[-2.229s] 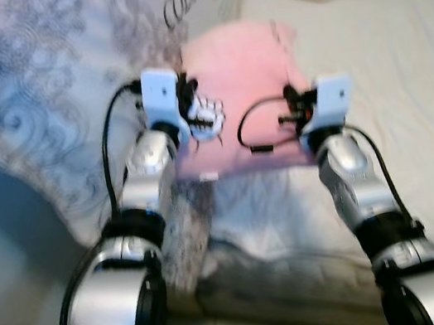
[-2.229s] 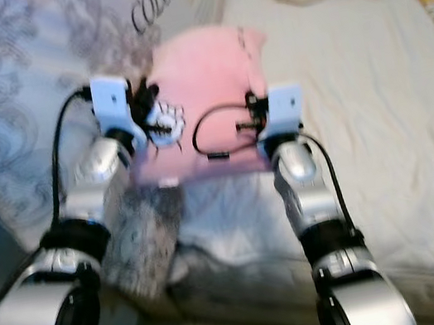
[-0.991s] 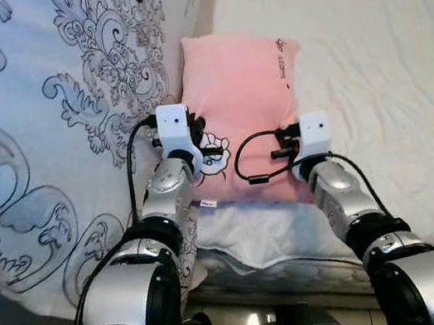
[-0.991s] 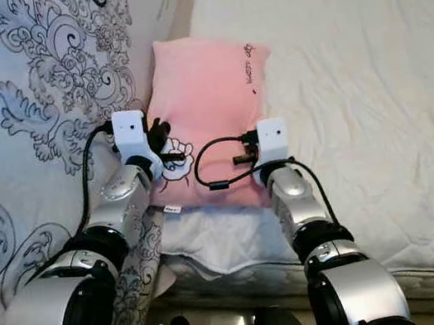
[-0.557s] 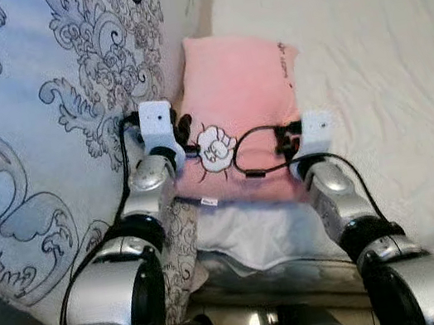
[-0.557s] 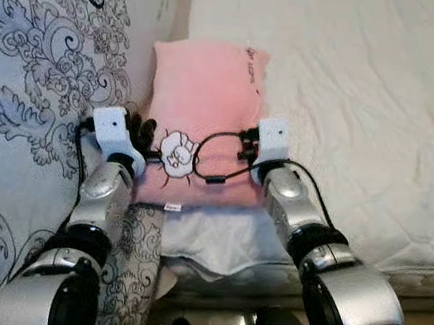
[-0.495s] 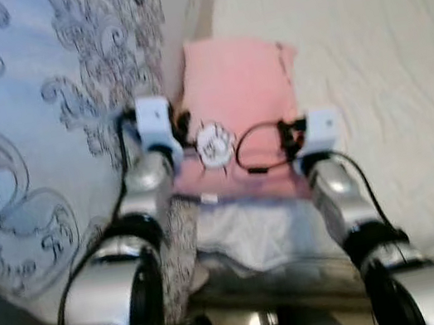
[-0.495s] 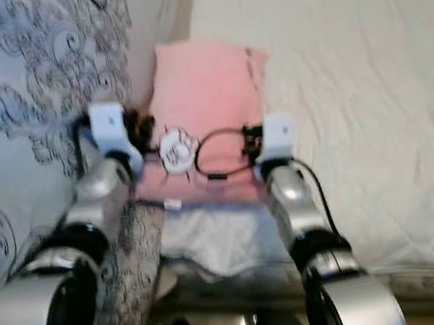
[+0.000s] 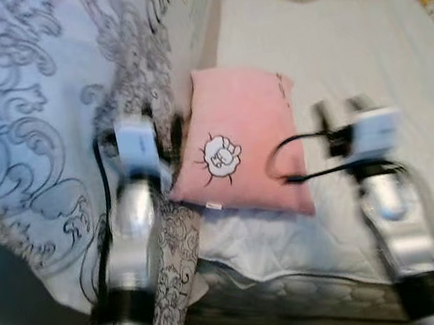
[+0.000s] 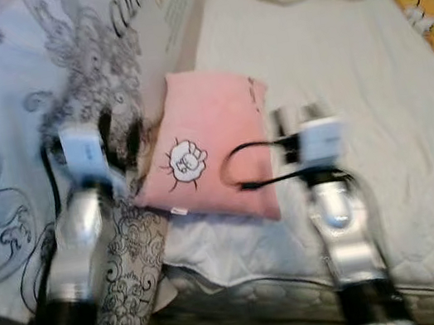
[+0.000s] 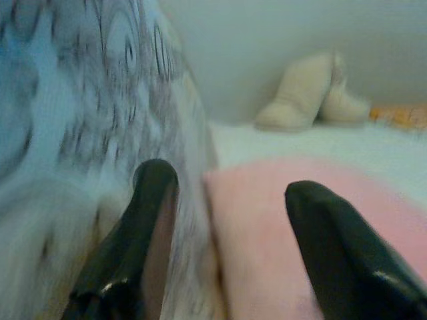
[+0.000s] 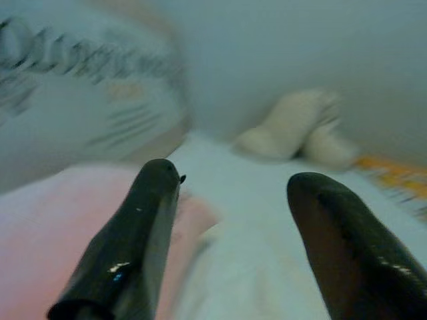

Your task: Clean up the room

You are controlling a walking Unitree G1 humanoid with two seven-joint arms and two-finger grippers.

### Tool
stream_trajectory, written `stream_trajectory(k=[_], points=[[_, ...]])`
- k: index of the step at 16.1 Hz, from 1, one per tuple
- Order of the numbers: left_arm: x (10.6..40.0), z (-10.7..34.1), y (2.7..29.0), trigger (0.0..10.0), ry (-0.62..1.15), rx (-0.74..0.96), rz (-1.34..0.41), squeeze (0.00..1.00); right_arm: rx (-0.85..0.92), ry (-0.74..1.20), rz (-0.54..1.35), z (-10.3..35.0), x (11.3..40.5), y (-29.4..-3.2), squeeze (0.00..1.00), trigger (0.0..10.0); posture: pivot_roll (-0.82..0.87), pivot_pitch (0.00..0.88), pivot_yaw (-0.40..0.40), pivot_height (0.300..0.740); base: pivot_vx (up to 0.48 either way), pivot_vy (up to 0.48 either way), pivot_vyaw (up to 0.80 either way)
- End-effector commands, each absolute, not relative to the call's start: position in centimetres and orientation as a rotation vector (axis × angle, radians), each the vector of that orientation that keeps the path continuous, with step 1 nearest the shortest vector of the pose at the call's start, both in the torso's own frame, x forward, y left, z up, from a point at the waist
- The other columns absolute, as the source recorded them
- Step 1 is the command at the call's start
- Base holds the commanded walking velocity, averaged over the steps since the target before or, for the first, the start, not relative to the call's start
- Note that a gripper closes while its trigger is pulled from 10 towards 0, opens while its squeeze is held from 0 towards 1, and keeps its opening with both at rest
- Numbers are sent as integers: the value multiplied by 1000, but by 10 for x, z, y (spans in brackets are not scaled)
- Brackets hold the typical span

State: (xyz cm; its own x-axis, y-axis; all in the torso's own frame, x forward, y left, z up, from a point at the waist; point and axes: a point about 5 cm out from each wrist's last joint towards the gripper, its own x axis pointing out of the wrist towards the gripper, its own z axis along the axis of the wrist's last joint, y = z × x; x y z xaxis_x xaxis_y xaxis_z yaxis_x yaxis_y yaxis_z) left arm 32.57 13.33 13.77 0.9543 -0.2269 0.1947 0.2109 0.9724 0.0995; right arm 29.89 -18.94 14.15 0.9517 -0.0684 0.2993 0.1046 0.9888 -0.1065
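Left gripper (image 11: 227,220) spread wide, empty, at the pillow's (image 9: 243,141) edge beside the duvet (image 9: 33,119); right gripper (image 12: 233,220) likewise spread, empty; pillow lies flat on the mattress (image 9: 367,60), apparently released.

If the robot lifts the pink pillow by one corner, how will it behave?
The pink pillow looks soft and plump, so it would probably sag, not stay flat. It seems light for its size. Its fuzzy fabric should grip well; rolling is unlikely.

Pillow (image 9: 242,151) on bed (image 9: 364,44), beside quilt (image 9: 33,119)
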Motion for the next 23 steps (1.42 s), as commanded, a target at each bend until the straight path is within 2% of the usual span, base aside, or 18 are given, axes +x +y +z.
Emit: stream_trajectory(k=[1, 3, 4, 7, 8, 9, 12, 17, 23], points=[[319, 131, 144, 10000, -185, 150, -160, 1000, -158, -301, -182, 137, 288, -210, 1000, 10000, 6, 0, -47, 740, 0, 0, 0], [305, 114, 154, 10000, -134, 173, -141, 1000, -149, -190, -193, 111, 273, -217, 1000, 10000, 16, 0, -45, 740, 0, 0, 0], [292, 105, 160, 10000, -106, 178, -142, 1000, -121, -118, -168, 95, 260, -210, 1000, 10000, 16, 0, -41, 740, 0, 0, 0], [284, 105, 159, 10000, -96, 97, -175, 1000, -111, -40, -72, 85, 261, -191, 1000, 10000, 0, 0, -26, 740, 249, -198, 0], [287, 107, 156, 10000, -107, 103, -182, 510, -114, -45, -83, 87, 265, -194, 0, 10000, -10, 0, -22, 740, 409, -244, 0], [292, 109, 148, 10000, -104, 82, -203, 0, -132, -31, -108, 89, 276, -200, 0, 10000, -32, 0, -15, 740, 439, 0, 0], [301, 105, 146, 10000, -63, 15, -149, 0, -106, -15, -128, 94, 293, -201, 0, 10000, -53, 0, -15, 740, 437, 0, 0], [311, 114, 133, 10000, -84, -16, -223, 0, -126, -45, -127, 101, 298, -203, 0, 10000, -86, 0, 17, 740, 435, 0, 0], [306, 107, 140, 10000, -55, -80, -207, 0, -63, -45, -117, 102, 301, -195, 0, 10000, -86, 0, 28, 740, 409, -95, 0]])
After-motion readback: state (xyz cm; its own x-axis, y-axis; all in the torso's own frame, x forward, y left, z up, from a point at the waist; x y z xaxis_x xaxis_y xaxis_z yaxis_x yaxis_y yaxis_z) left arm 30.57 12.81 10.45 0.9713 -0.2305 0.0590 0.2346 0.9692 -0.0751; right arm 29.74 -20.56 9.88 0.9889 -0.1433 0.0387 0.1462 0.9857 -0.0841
